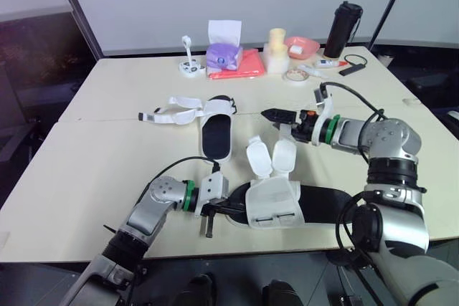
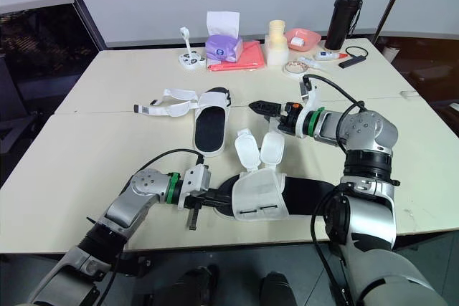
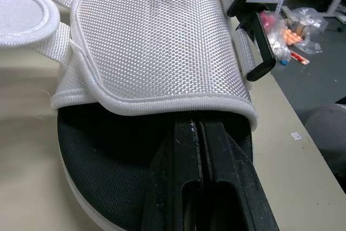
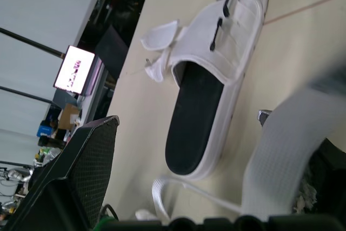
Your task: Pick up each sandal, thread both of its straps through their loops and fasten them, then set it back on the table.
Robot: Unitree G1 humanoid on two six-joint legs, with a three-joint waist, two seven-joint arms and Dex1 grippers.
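Nothing is fastened yet, as far as I can judge: both sandals lie on the desk (image 1: pixel 86 155) with their straps undone, so all the threading and fastening is left. At centre left, the far sandal (image 1: pixel 216 137) has its long white straps (image 1: pixel 171 111) spread out flat. Low and left of centre, my left fingers (image 3: pixel 201 133) are pressed together, with the tips tucked under the band of the near sandal (image 1: pixel 276 202) at lower centre. Whether they pinch anything I cannot tell. That band is coarse white weave with a rolled hem, over a black, fine-grained footbed. Its two rounded flaps (image 1: pixel 271 157) stand open. Right of centre, my right fingers (image 1: pixel 271 114) stand apart, gripping nothing I can see
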